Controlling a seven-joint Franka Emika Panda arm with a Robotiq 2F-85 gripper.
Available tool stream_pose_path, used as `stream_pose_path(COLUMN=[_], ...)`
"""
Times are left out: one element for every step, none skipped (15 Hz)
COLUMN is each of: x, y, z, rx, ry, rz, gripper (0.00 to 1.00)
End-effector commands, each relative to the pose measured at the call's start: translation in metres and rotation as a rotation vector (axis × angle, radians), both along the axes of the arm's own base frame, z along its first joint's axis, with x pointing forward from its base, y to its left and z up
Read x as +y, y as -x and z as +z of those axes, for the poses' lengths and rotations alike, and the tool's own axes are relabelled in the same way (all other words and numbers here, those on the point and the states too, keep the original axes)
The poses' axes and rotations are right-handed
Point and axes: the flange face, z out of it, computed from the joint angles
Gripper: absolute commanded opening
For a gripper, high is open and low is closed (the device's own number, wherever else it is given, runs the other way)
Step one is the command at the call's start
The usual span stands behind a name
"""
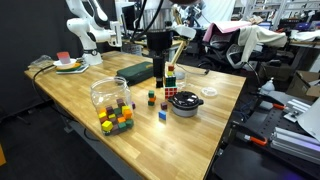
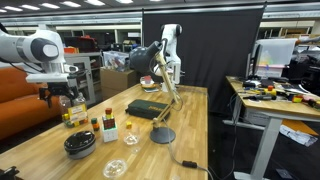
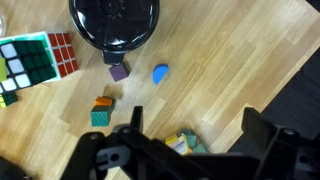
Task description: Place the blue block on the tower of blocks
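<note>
In the wrist view a small blue block (image 3: pixel 160 73) lies on the wooden table next to a purple block (image 3: pixel 119 71), just below a black bowl (image 3: pixel 115 20). A short stack, green on orange (image 3: pixel 102 110), stands nearer. My gripper (image 3: pixel 195 135) is open and empty, hanging over a yellow and green cluster of blocks (image 3: pixel 180 143) that is partly hidden by the fingers. In both exterior views the gripper (image 1: pixel 160 68) (image 2: pixel 65 95) hovers above the table. The blue block can be seen in the first of them.
A Rubik's cube (image 3: pixel 30 60) sits left of the bowl (image 1: pixel 185 103). A clear jar (image 1: pixel 110 95) and a pile of coloured cubes (image 1: pixel 116 120) stand nearer the table's front edge. A dark case (image 1: pixel 135 72), a desk lamp (image 2: pixel 160 133) and a glass bowl (image 2: pixel 115 168) share the table.
</note>
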Motion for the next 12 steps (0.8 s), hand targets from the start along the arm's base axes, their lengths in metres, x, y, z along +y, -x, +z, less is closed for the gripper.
stream_pose_path(x=[-0.005,-0.009,-0.007,-0.009,-0.01,-0.01,-0.009,-0.009,-0.009,-0.009,-0.007,-0.007], y=[-0.016,-0.016,-0.011,-0.013,-0.014,-0.015,-0.015,-0.015,-0.015,-0.015,-0.018,-0.023], z=[-0.024,-0.027,-0.027,-0.031,-0.032,-0.031,-0.03,-0.03,-0.03,-0.03,-0.034,-0.041], rx=[0.036,0.035,0.042,0.046,0.046,0.043,0.042,0.042,0.042,0.042,0.067,0.086], ry=[-0.031,-0.027,-0.01,-0.011,-0.012,-0.013,-0.014,-0.014,-0.014,-0.014,-0.043,-0.067], rz=[-0.099,-0.112,-0.07,-0.083,-0.089,-0.093,-0.094,-0.095,-0.095,-0.096,-0.101,-0.11], gripper=[1.0,1.0,1.0,1.0,1.0,1.0,1.0,1.0,1.0,1.0,1.0,1.0])
